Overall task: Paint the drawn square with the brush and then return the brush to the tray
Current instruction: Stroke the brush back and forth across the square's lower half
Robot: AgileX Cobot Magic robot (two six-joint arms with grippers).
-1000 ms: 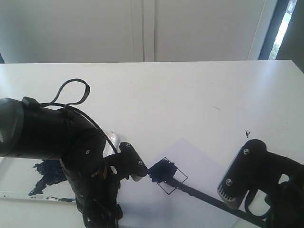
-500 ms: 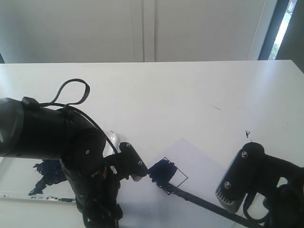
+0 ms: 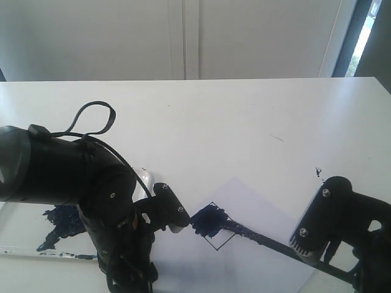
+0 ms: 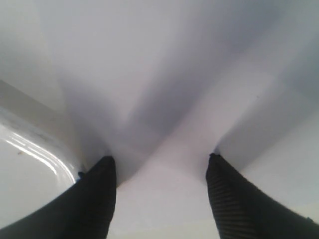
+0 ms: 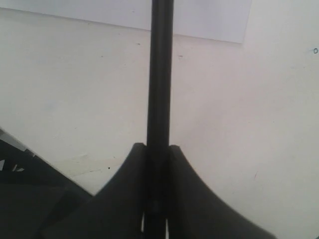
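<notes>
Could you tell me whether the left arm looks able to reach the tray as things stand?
Probably yes: the tray lies right beside the left pincer, which is open and empty, and nothing stands between them. The right pincer holds the brush elsewhere.

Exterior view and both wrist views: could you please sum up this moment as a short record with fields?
brush: held by right gripper, tip on the square
square: drawn on paper, partly filled with dark paint
tray: left of the paper in the exterior view, smeared with dark paint
left gripper: open, empty, low beside the square
right gripper: shut on the brush shaft
</notes>
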